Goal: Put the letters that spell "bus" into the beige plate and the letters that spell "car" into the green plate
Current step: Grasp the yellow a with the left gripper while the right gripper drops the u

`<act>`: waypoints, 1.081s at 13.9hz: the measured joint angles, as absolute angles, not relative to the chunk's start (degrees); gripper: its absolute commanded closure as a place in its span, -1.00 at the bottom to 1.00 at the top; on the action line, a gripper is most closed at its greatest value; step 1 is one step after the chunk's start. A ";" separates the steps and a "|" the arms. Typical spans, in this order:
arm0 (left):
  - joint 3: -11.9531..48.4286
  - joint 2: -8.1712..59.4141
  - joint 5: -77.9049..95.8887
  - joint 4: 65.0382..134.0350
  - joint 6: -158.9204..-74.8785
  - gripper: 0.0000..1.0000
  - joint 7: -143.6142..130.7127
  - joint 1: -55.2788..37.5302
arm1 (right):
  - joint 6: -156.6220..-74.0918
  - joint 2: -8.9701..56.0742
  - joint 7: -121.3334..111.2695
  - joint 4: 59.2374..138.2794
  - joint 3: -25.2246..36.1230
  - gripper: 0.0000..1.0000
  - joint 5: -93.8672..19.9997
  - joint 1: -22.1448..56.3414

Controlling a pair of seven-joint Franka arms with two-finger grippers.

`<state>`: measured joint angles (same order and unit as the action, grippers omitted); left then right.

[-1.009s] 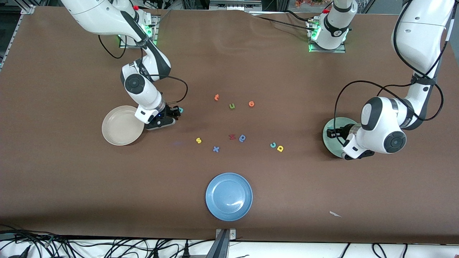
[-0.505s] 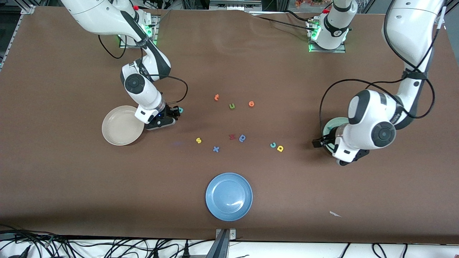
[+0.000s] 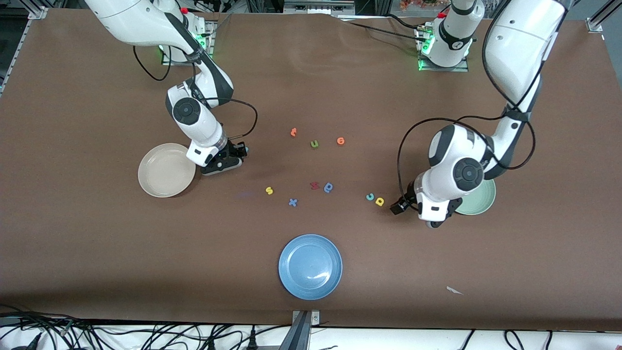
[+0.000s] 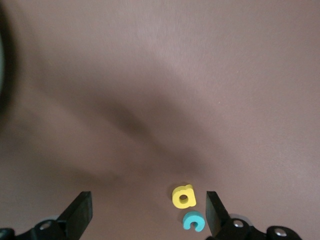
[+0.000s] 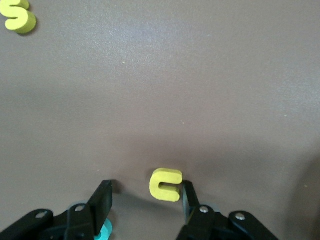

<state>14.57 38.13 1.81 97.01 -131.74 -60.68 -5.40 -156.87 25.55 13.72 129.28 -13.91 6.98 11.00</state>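
Jaws apart, right wrist alone shows yellow "u" [image 5: 165, 185].

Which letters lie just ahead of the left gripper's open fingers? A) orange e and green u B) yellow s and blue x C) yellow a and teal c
C: the left wrist view shows the yellow a and teal c on the table by the left gripper.

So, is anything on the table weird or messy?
Just a small white scrap on the table, nearer the camera than the green plate. It matches no letter or plate, so it looks like stray litter.
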 measured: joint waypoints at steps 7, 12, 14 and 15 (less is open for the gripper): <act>14.01 42.81 1.80 93.19 -132.84 -0.87 -68.51 -10.82 | -156.90 25.35 13.66 129.27 -13.89 0.38 7.08 10.95; 13.09 44.33 0.86 92.61 -132.84 -0.76 -68.51 -11.24 | -156.90 25.22 13.55 129.27 -13.91 0.67 7.10 10.94; 13.09 44.65 0.85 92.54 -132.84 -0.60 -68.55 -11.38 | -156.90 25.10 13.33 129.25 -13.90 0.67 7.10 10.93; 13.09 44.77 0.85 92.50 -132.84 -0.49 -68.57 -11.49 | -156.58 24.75 13.15 129.22 -13.87 0.67 7.11 10.86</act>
<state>13.09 44.77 0.85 92.50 -132.84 -68.57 -11.49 -156.58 24.75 13.15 129.22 -13.87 7.11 10.86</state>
